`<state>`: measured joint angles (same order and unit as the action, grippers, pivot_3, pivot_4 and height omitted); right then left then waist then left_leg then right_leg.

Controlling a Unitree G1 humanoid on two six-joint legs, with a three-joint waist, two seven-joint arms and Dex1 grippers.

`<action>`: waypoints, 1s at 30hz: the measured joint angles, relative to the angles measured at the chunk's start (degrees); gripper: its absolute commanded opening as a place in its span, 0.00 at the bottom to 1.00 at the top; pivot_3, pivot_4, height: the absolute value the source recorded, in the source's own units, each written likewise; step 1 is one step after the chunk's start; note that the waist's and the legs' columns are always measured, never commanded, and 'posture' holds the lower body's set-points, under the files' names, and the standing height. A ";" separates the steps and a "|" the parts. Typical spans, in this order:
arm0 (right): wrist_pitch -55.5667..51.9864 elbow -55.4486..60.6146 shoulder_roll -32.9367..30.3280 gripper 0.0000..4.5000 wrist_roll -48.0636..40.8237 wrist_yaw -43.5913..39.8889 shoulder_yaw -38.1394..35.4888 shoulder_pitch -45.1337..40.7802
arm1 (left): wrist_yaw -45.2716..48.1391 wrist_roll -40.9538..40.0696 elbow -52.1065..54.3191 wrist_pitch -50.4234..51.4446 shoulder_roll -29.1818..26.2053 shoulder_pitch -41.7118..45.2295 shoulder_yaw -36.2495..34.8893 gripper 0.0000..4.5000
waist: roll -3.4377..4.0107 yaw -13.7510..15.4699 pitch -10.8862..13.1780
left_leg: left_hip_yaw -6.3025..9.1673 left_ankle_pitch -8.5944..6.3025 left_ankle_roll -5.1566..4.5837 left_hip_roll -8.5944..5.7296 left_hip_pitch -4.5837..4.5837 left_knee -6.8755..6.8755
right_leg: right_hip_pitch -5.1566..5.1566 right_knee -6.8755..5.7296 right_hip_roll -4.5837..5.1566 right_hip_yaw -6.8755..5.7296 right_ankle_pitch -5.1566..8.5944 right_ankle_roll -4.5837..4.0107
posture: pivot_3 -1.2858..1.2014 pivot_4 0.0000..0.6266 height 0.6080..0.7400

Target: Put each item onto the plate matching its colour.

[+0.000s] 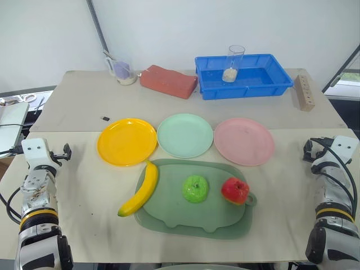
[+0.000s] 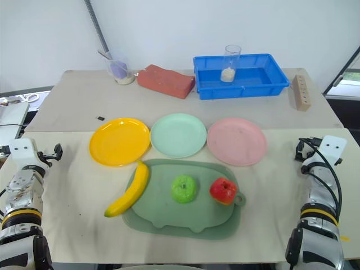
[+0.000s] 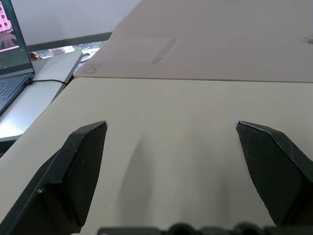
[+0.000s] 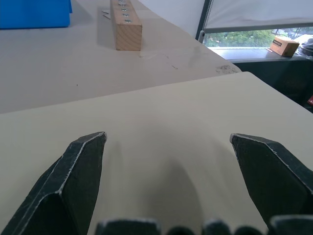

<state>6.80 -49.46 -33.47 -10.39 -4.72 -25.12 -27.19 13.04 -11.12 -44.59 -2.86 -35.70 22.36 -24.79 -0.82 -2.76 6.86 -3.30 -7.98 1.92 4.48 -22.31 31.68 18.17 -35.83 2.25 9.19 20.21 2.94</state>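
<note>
Three plates stand in a row across the table: a yellow plate (image 1: 126,141), a mint green plate (image 1: 185,135) and a pink plate (image 1: 244,141), all bare. In front of them, the yellow banana (image 1: 140,191) lies along the left rim of a dull-green tray (image 1: 191,220), its lower tip on the table. The green apple (image 1: 195,188) and the red apple (image 1: 235,190) sit on the tray. My left gripper (image 3: 171,127) hovers open near the table's left edge, far from the fruit. At the right edge my right gripper (image 4: 167,137) is open too, with nothing between its fingers.
At the back stand a blue bin (image 1: 264,79) with a glass (image 1: 234,63) in it, a brick-red block (image 1: 168,81), a cup (image 1: 123,72) and a wooden block (image 1: 304,93). A small black object (image 1: 105,118) lies by the yellow plate. A laptop (image 3: 10,58) sits off the table's left.
</note>
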 measured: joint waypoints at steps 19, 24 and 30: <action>-13.60 21.08 -4.05 1.00 -7.18 -38.16 13.80 -9.29 | 28.32 -23.40 68.85 34.77 -13.96 -23.53 7.66 1.00 | 0.33 -1.24 0.21 | 0.04 -0.01 0.06 0.09 -0.06 -0.23 | 0.01 0.08 0.01 -0.19 0.00 -0.05 | 0.52 0.24 1.00; -28.69 44.18 -3.83 1.00 -16.34 -49.40 21.86 -5.47 | 28.05 -29.32 80.99 47.12 -16.78 -26.83 13.39 1.00 | 0.26 -0.84 0.34 | 0.24 -0.01 0.07 0.12 -0.09 -0.18 | 0.06 0.06 0.00 -0.38 0.04 -0.13 | 0.52 0.24 1.00; -41.93 66.27 -4.21 1.00 -26.35 -54.21 28.16 -4.94 | 23.25 -29.43 84.26 55.91 -16.87 -22.92 18.92 1.00 | 0.10 0.40 0.45 | 0.36 -0.27 0.48 0.10 -0.10 0.05 | 0.18 0.12 0.06 -0.53 0.10 -0.21 | 0.52 0.24 1.00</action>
<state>-35.12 16.81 -37.69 -36.74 -58.93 3.04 -32.13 36.29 -40.54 39.67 53.06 -52.58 -0.56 -5.87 -0.73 -2.37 7.31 -2.93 -8.25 2.40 4.58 -22.42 31.73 18.35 -35.70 2.31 8.66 20.30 2.73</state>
